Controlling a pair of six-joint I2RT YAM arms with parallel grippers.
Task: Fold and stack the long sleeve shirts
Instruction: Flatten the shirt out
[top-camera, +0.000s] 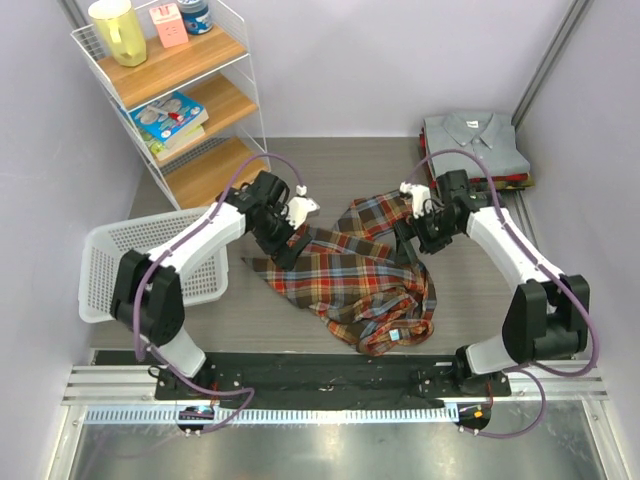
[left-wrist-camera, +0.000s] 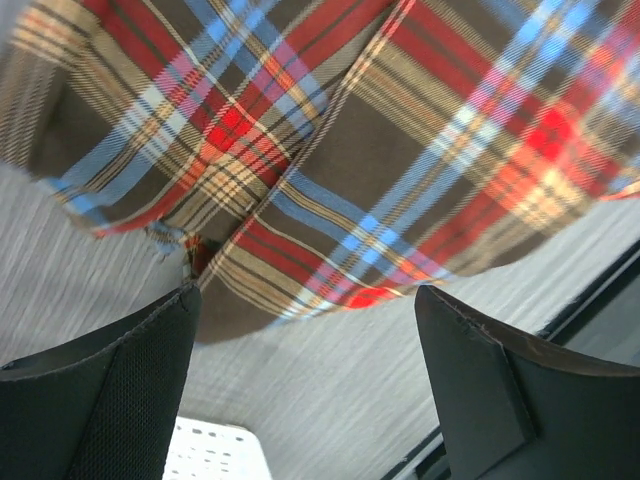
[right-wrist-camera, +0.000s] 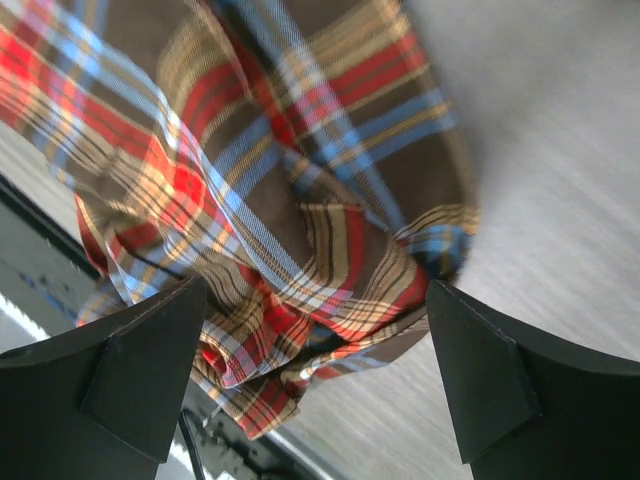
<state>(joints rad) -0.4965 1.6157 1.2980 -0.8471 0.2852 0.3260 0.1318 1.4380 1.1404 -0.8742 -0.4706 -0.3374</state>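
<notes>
Item: plaid flannel shirt (top-camera: 355, 280), one, crumpled mid-counter (top-camera: 350, 170) between both arms. We judge it light, limp and prone to sag and drag, best taken at a hem corner or shoulder seam, not the bunched middle. Left pincer (top-camera: 287, 246): released, jaws wide, nothing held, over the shirt's left corner. Right pincer (top-camera: 411, 240): released likewise, above a bunched fold. Grey collared shirt (top-camera: 472, 143), folded, tops the stack at far right, which only the top view shows. The wrist views show the hem edge and the empty jaws.
</notes>
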